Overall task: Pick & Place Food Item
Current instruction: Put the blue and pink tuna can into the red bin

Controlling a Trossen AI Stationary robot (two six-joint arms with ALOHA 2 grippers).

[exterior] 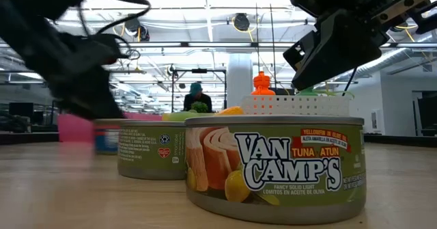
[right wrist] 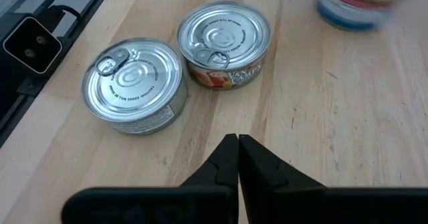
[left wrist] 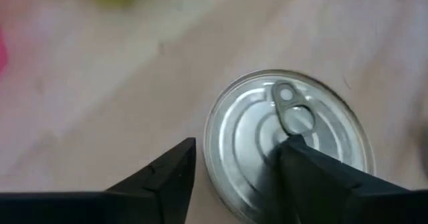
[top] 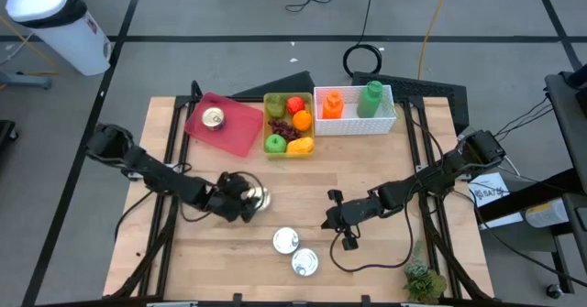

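A tuna can with a pull-tab lid [left wrist: 287, 140] stands on the wooden table [top: 385, 160] left of centre, also visible as a can [top: 260, 197] in the high view. My left gripper [left wrist: 237, 147] is open over it, pointing slantwise down: one finger [left wrist: 314, 177] lies over the lid, the other [left wrist: 160, 180] outside the rim. Two more cans [top: 286, 241] [top: 304, 262] stand near the front edge. My right gripper [top: 332, 218] hangs shut above the table right of them, touching nothing. A fourth can [top: 214, 117] sits on the red tray [top: 240, 133]. My left gripper straddles the can's rim [left wrist: 208, 150], one finger over the lid near the pull tab and one outside the wall. It comes slanting down from the table's left. I cannot tell whether either finger touches the can, which stands upright on the table.
At the back stand a yellow bin [top: 289, 148] of fruit and a white basket [top: 385, 124] with an orange and a green bottle. A small plant [top: 422, 279] sits at the front right corner. Bare wood lies between the arms.
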